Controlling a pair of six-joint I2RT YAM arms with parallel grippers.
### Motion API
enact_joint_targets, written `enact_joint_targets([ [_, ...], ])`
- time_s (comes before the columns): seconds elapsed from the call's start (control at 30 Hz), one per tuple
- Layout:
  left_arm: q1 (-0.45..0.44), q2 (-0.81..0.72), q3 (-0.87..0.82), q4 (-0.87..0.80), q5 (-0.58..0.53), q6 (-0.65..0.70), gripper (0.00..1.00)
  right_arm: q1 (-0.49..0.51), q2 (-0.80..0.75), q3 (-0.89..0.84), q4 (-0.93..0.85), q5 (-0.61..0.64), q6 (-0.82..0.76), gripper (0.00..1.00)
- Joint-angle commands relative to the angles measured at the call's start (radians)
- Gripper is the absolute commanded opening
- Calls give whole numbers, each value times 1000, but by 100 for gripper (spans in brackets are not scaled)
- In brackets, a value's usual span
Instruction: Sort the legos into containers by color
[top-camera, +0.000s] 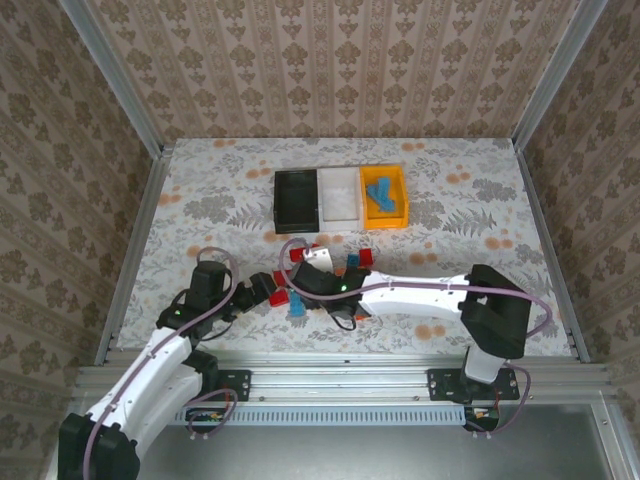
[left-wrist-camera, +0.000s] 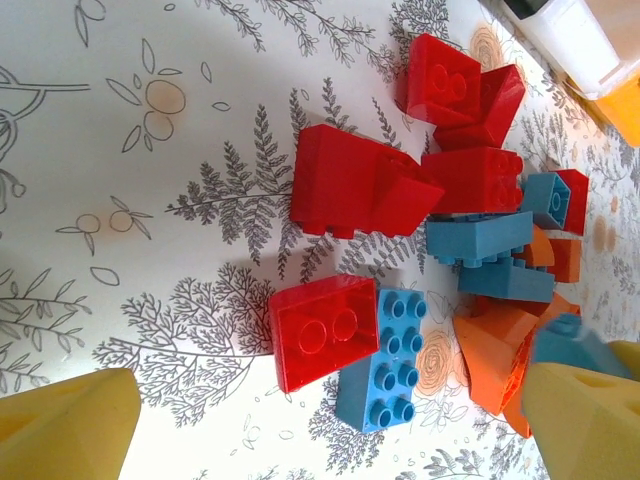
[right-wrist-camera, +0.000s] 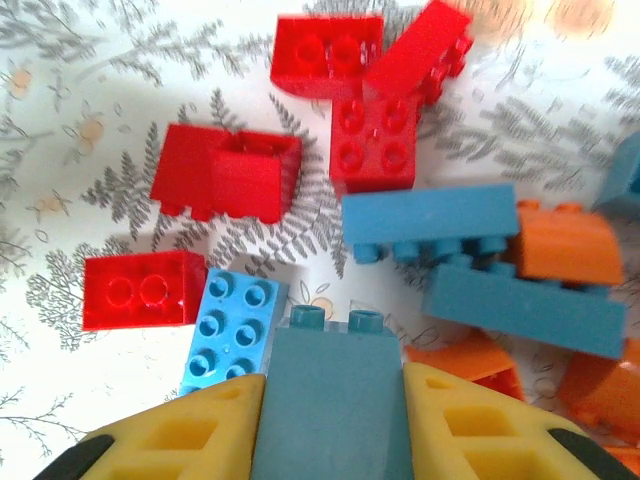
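Observation:
The legos (top-camera: 330, 268) lie in a loose heap of red, blue and orange bricks on the patterned table in front of the containers. My right gripper (right-wrist-camera: 333, 405) is shut on a dull blue brick (right-wrist-camera: 332, 380), its two studs pointing away, just above the heap's near edge. A red brick (right-wrist-camera: 140, 290) and a light blue eight-stud brick (right-wrist-camera: 230, 325) lie beside it. My left gripper (left-wrist-camera: 325, 430) stands open to the left of the heap, with that red brick (left-wrist-camera: 322, 330) and that blue brick (left-wrist-camera: 388, 360) just ahead of its yellow fingers (left-wrist-camera: 60, 430).
The black bin (top-camera: 296, 197), white bin (top-camera: 340, 194) and yellow-orange bin (top-camera: 400, 200) stand in a row at the table's far middle. Blue bricks (top-camera: 380, 193) lie in the yellow-orange one. Both arms meet near the heap (top-camera: 300, 285). Metal rails edge the table.

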Motion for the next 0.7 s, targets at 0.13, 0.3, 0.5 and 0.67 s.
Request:
enact_joint_targets([
  [0.13, -57, 107, 95, 101, 45, 8, 100, -272, -82, 73, -16, 75, -208, 34],
  [0.3, -127, 200, 178, 109, 35, 46, 100, -518, -10, 160, -4, 54, -308, 34],
  [0.5, -133, 239, 206, 109, 8, 60, 100, -693, 171, 352, -32, -65, -367, 33],
  [0.67, -131, 270, 221, 109, -2, 71, 100, -739, 295, 486, -80, -94, -377, 33],
])
